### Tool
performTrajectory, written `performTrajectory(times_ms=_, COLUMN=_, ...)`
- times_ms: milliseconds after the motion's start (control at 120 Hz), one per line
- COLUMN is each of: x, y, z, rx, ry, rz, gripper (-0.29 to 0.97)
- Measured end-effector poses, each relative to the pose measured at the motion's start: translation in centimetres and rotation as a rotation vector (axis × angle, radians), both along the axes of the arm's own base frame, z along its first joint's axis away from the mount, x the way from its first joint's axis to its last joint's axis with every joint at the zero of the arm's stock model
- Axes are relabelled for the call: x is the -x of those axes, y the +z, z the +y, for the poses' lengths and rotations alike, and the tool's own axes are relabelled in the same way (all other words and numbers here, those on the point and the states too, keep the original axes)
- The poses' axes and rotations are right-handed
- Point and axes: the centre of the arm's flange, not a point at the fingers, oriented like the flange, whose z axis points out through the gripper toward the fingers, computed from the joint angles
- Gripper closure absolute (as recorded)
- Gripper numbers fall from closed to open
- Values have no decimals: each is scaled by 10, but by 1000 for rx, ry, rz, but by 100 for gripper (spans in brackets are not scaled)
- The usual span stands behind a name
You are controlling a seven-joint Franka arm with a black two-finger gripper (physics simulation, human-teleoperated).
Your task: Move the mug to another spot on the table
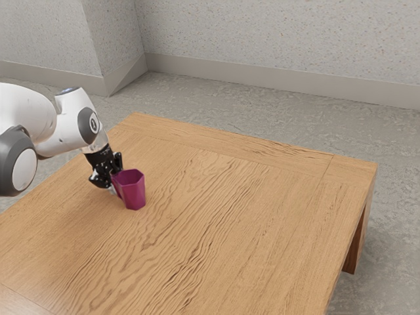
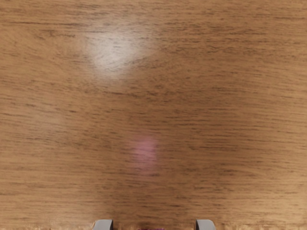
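Observation:
A magenta mug (image 1: 133, 189) stands upright on the wooden table (image 1: 249, 216), toward the exterior view's left. My black gripper (image 1: 110, 186) is low at the mug's left side, right against its wall near the rim. In the wrist view two grey fingertips (image 2: 103, 224) stand well apart, with a sliver of the magenta mug (image 2: 149, 228) between them and a faint pink reflection on the table (image 2: 206, 96) ahead. The fingers look open and are not clamped on the mug. The mug's left side is in view beside my hand.
Bare wood stretches from the mug to the exterior view's right and toward the front. The table's far edge (image 1: 230, 136) and right edge (image 1: 357, 223) drop to a grey carpeted floor. Grey walls stand behind.

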Motion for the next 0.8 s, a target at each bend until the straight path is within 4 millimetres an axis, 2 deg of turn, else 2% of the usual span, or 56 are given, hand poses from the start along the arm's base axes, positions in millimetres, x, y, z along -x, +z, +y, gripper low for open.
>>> performTrajectory(times_ms=142, x=1, y=6, z=-4, rx=66, ry=28, rz=-55, gripper=58)
performTrajectory(times_ms=225, x=11, y=27, z=-8, rx=117, ry=40, rz=-104, gripper=61)
performTrajectory(times_ms=333, x=18, y=41, z=-12, rx=182, ry=60, rz=-160, gripper=62)
performTrajectory(times_ms=425, x=20, y=44, z=-18, rx=242, ry=74, rz=-202, gripper=64)
performTrajectory(times_ms=542, x=20, y=46, z=-42, rx=309, ry=57, rz=-244, gripper=64)
performTrajectory(times_ms=800, x=51, y=38, z=-74, rx=428, ry=48, rz=-282, gripper=66)
